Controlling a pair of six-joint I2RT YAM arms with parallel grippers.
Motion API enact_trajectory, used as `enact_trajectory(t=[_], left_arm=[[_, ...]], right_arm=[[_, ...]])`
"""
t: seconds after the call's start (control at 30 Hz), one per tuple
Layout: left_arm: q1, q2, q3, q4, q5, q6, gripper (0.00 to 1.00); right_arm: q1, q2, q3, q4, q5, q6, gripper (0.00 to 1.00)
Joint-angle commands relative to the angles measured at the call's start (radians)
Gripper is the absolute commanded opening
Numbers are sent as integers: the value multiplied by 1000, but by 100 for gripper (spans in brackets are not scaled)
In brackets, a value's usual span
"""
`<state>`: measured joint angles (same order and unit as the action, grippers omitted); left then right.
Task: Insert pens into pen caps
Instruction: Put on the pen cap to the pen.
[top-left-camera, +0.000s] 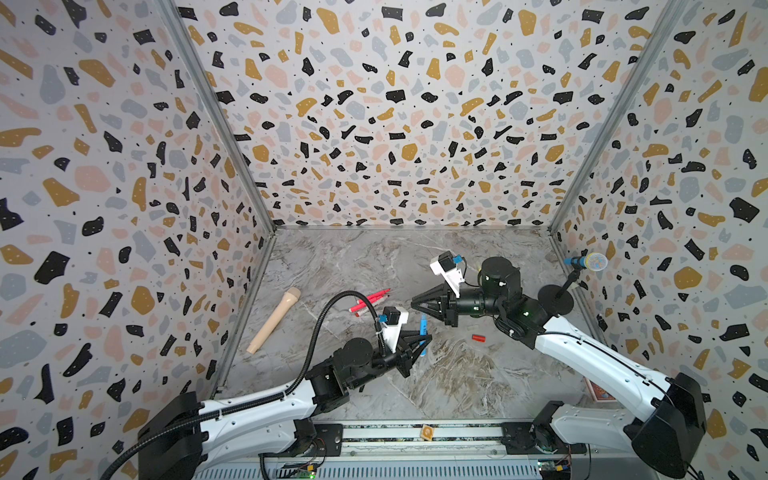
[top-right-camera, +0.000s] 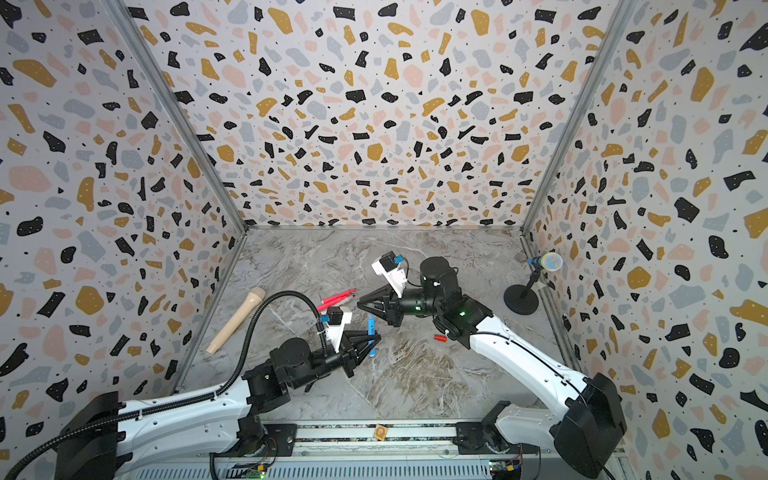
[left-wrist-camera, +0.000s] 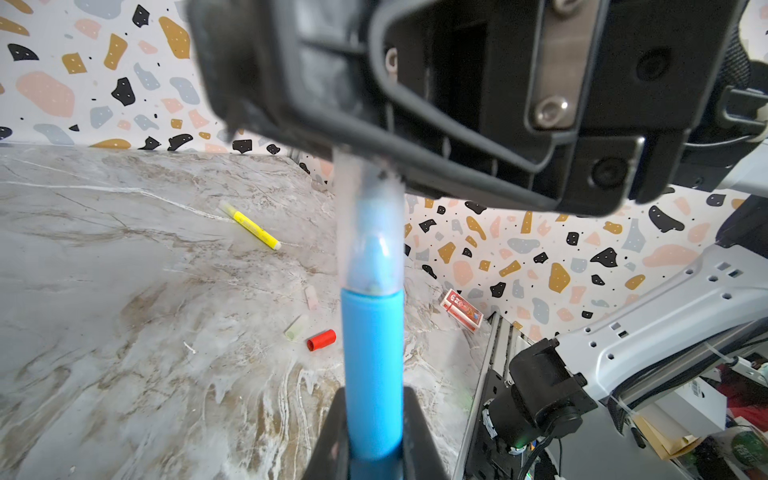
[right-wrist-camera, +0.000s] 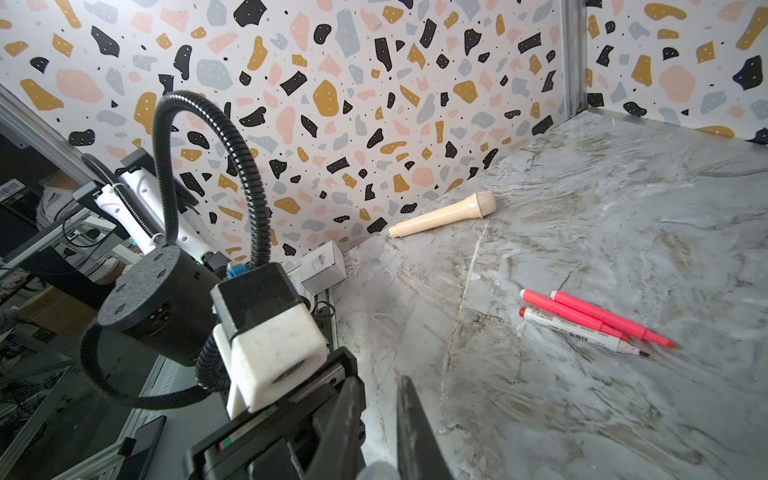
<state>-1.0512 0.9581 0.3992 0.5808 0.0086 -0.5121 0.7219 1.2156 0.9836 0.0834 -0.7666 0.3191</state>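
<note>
My left gripper (top-left-camera: 424, 338) (left-wrist-camera: 374, 395) is shut on the blue pen (top-left-camera: 423, 328) (left-wrist-camera: 372, 340), holding it upright. A clear pen cap (left-wrist-camera: 368, 232) covers the pen's tip. The cap's far end sits between the fingers of my right gripper (top-left-camera: 415, 305) (right-wrist-camera: 380, 380), which is shut on it. Two pink pens (right-wrist-camera: 582, 313) and a white pen with red ends (right-wrist-camera: 573, 328) lie together at the table's middle. A yellow pen (left-wrist-camera: 251, 226) lies farther off. The red cap (top-left-camera: 478, 338) (left-wrist-camera: 321, 339) and two pale caps (left-wrist-camera: 296, 327) lie beneath the right arm.
A beige microphone-shaped stick (top-left-camera: 274, 320) lies by the left wall. A blue microphone on a black round stand (top-left-camera: 582, 264) is at the right wall. A red card box (left-wrist-camera: 461, 309) rests near the right front corner, and an orange tag (top-left-camera: 427, 432) on the front rail.
</note>
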Motion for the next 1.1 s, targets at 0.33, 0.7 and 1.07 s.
enact_trajectory(t=[0.33,0.7,1.07], left_arm=[[5,-99,44,154,-101,43,0],[81,-77,135,218,34,70,0],[149,-140,127,232,41,43,0]], right_arm=[[66,-85,-217,16,58,9,0],[196,-95,-449,132,127,90,0],[244,-76,-533,150,187,109,0]])
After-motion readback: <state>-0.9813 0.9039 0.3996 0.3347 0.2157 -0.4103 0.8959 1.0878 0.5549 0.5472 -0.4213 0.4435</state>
